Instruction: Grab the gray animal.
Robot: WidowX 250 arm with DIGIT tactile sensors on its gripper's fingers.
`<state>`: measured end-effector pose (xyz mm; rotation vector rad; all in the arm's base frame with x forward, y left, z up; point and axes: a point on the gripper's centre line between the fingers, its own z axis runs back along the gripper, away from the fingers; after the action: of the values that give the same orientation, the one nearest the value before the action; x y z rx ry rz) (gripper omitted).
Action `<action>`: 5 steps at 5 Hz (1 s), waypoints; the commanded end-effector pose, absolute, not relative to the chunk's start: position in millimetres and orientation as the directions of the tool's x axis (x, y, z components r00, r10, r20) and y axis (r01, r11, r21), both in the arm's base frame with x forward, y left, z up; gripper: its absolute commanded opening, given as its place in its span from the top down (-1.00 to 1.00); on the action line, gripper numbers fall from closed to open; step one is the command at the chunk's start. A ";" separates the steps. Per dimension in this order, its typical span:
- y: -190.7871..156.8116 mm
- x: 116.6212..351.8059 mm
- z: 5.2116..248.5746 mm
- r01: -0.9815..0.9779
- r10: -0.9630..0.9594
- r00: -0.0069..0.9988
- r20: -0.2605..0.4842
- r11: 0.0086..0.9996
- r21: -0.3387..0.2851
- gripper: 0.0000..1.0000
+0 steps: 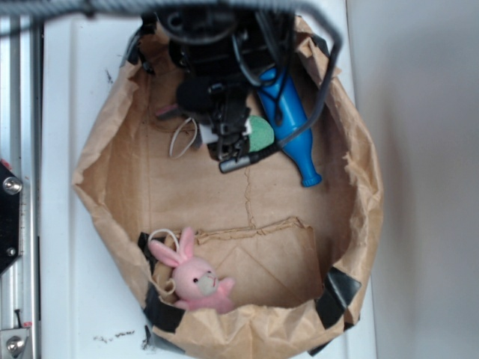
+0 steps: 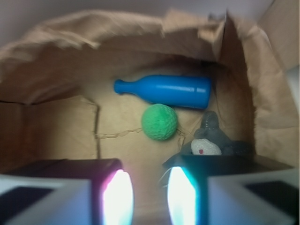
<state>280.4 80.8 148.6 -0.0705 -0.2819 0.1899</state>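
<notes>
One gray animal (image 2: 209, 138) I log beyond my right finger, jaws apart, beside green ball (image 2: 160, 122).

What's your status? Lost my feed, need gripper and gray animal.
Gripper open, empty, high over the paper bag's floor. Gray animal beyond the right finger, not between them. Green ball and blue bottle lie beyond, clear of it.

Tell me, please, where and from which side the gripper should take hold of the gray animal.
Grip the gray animal around its soft body, coming from above. In the wrist view it lies beyond the open gripper's right finger, near the bag wall, with the green ball on its other side, so probably shift right first.
</notes>
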 end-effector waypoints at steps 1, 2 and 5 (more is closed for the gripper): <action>87.8 290.2 118.0 -0.179 0.176 0.944 0.278 0.984 -0.014 -1.00; 94.3 289.5 106.0 -0.184 0.174 0.947 0.271 0.983 0.011 -1.00; 109.5 289.1 72.9 -0.158 0.126 0.967 0.220 0.978 0.135 -1.00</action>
<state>288.7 105.8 62.7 0.1444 -0.1802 0.1386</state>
